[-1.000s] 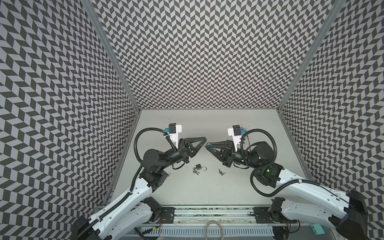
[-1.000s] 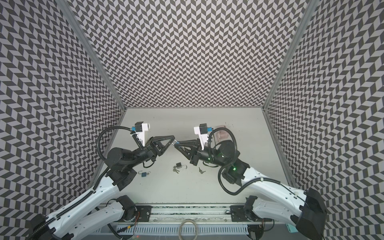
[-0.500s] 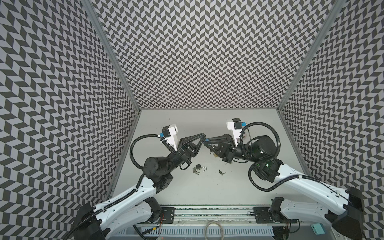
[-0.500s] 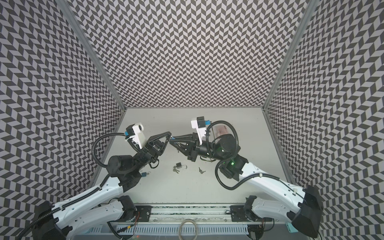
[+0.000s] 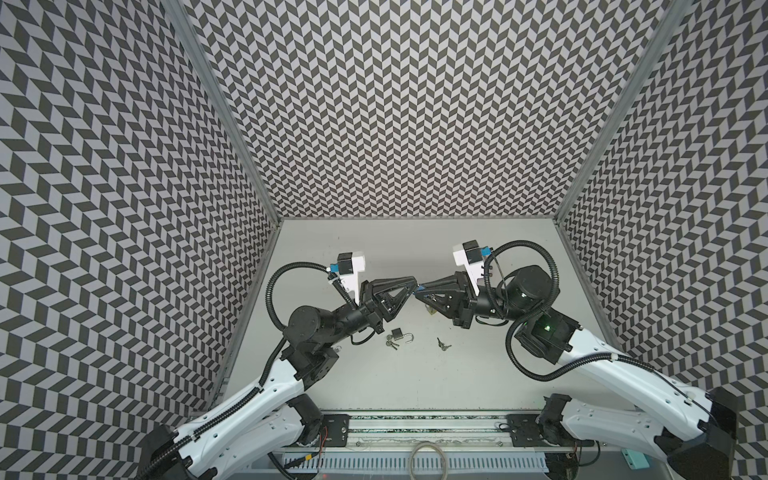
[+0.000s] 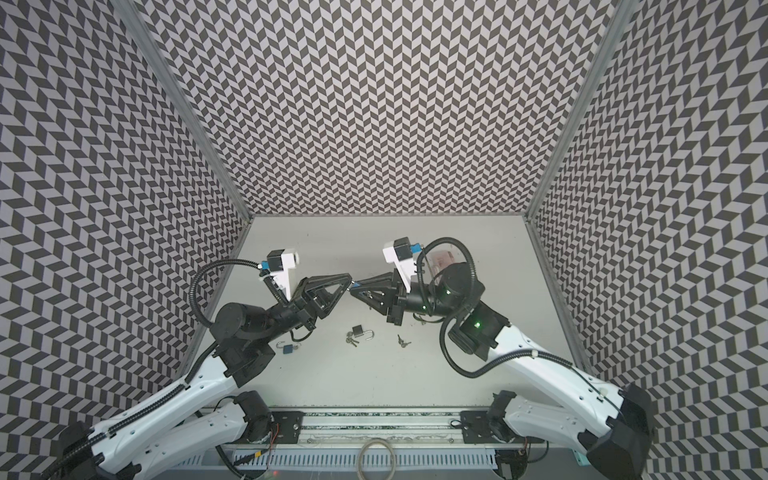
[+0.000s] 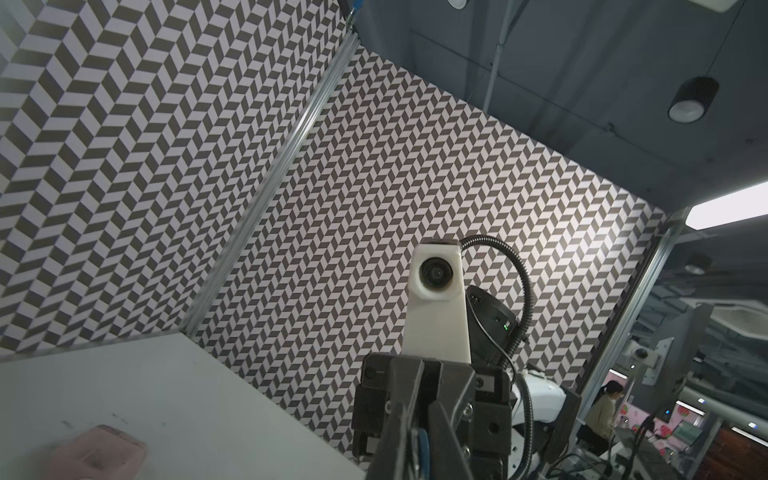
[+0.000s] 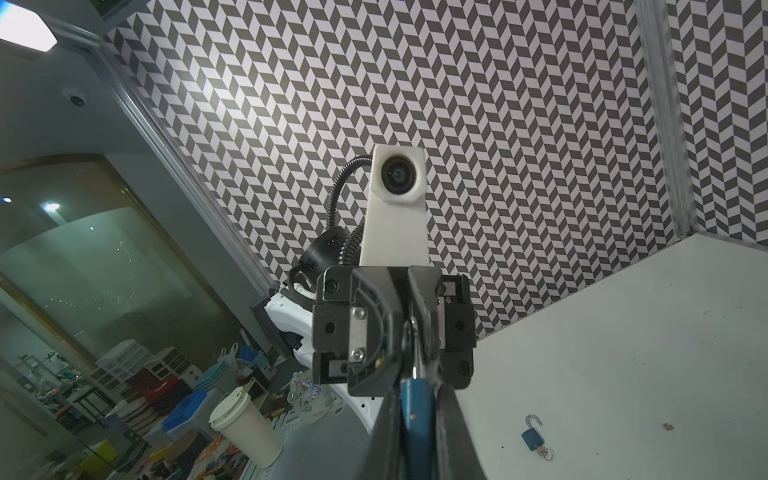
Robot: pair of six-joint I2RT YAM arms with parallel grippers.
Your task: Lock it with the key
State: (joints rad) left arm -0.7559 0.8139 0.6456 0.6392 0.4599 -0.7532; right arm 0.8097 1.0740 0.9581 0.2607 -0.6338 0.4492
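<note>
chevron-patterned walls close in the pale table on the left, far and right sides. the left arm and the right arm reach in from the near corners and meet tip to tip above the middle of the table. the right gripper is clamped on a narrow blue piece, held in the air between the two tools; whether it is a small lock body or a key cover cannot be told. a silver metal part sticks out of it into the left gripper, whose jaws stand close on either side with a thin gap; whether they pinch it cannot be told. a blurred pink block lies on the far right of the table. a black padlock, shackle swung open, lies near the middle, with a bunch of keys touching it. a blue padlock, shackle also open, lies left of it beside the left arm. a loose pair of keys lies just right of the black padlock.
</note>
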